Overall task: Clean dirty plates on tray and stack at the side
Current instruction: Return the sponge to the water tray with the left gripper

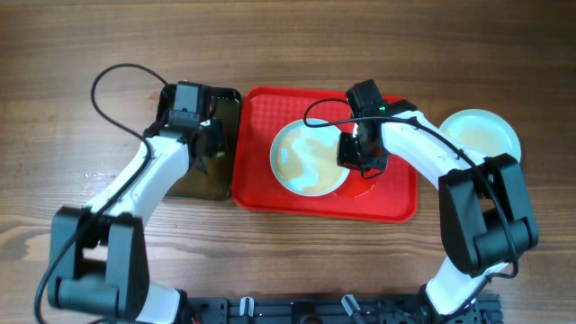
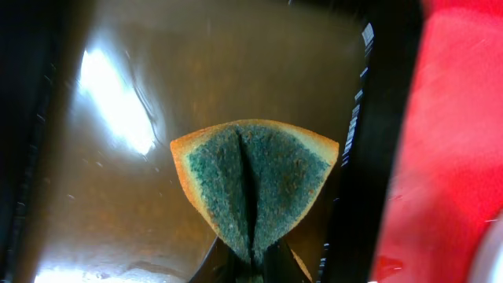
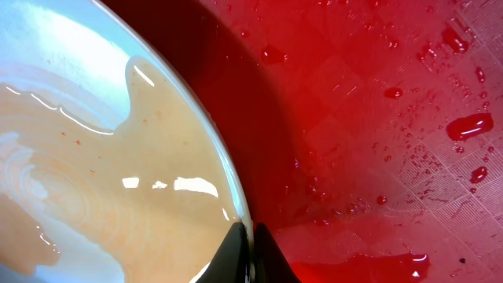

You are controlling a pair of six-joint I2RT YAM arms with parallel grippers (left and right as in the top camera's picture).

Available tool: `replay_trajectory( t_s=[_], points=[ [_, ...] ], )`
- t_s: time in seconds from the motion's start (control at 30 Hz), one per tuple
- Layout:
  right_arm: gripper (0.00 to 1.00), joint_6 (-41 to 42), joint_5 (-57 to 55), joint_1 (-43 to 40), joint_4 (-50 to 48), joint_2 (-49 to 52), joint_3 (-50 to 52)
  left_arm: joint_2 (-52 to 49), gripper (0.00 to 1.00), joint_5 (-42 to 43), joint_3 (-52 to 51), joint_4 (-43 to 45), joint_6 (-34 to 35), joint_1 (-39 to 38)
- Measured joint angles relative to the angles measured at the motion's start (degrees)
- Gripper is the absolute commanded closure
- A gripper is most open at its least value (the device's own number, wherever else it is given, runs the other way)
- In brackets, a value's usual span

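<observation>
Tray [image 1: 396, 202]: red, mid-counter [image 1: 297, 54]; its bare right end is wet with droplets.
Dirty plate [image 1: 310, 157]: on the tray, left of its middle, with a tan film of liquid pooled across it.
Clean plate [image 1: 481, 135]: on the counter, well right of the tray. I take this as the stacking spot. No third plate shows.
Right pincer [image 3: 251, 251]: over the tray, nipped tight on the dirty plate's right rim. The dark shadow under that rim suggests it is lifted a little off the tray.
Left pincer [image 2: 251, 263]: just left of the tray, over the pan [image 1: 211, 180]. It is clamped on a sponge [image 2: 255, 185] folded in two, green face inward.
Pan: black, touching the tray's left edge, holding brownish water.
Step in hand: likely loading the sponge, then scrubbing the pinched plate.
Doing it well: let the sponge drop inside the pan. Hold the plate rim firm and low so the pooled liquid does not run over the edge. Press the sponge flat toward the plate's middle and push away from the gripped rim, not toward it, so the thin grip does not slip.
Risk: a wet glazed rim in a narrow pinch can twist loose.
</observation>
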State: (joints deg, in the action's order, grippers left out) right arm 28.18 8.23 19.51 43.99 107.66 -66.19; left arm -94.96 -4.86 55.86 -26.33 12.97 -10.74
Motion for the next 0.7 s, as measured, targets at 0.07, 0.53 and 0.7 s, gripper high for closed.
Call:
replay_trajectory(
  t_s=[0.07,0.53,0.7],
  points=[
    [0.96,-0.02,-0.09,0.00,0.00,0.00,0.00,-3.04,0.28,0.02,0.00,-0.90,-0.44,0.00],
    [0.96,-0.02,-0.20,0.00,0.15,0.00,0.00,-9.09,0.40,-0.52,-0.11,8.41,-1.79,0.66],
    [0.96,-0.02,-0.20,0.00,0.20,0.00,0.00,-9.25,0.96,-1.18,-0.09,9.62,-2.14,0.74]
  ],
)
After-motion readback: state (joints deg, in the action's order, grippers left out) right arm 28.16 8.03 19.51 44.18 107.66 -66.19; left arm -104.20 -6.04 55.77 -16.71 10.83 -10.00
